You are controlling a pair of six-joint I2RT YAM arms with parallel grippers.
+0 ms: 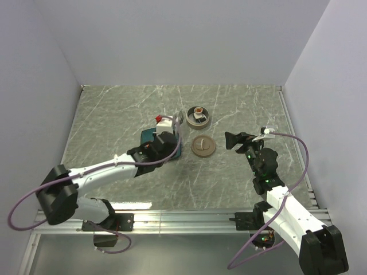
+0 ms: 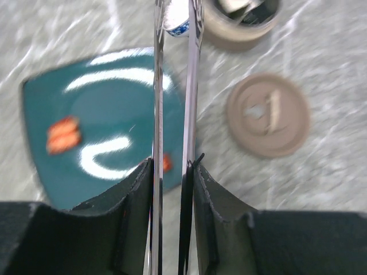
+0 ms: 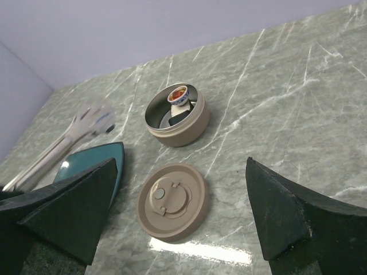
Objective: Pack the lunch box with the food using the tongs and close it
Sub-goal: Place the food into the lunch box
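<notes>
Lunch box (image 1: 198, 117) open at far centre, silver inside and tan outside, right gripper (image 1: 230, 141) spread wide and empty to its right, left gripper (image 2: 172, 172) pinching the tongs (image 2: 157, 103) over the teal plate (image 2: 57, 97), lid (image 1: 203, 145) just nearer, and only the left wrist view catches orange food (image 2: 63, 134) on that plate.

Robot lab test cell. Plain pale walls (image 1: 183, 40) box in bench (image 1: 114, 114) on three sides. Bench top is marble-patterned sheet. My left arm (image 1: 97, 169) and right arm (image 1: 287, 206), white with black joints, bolted to aluminium rail (image 1: 183, 216) at near edge. Purple cables (image 1: 308, 157) loop loose off both.
</notes>
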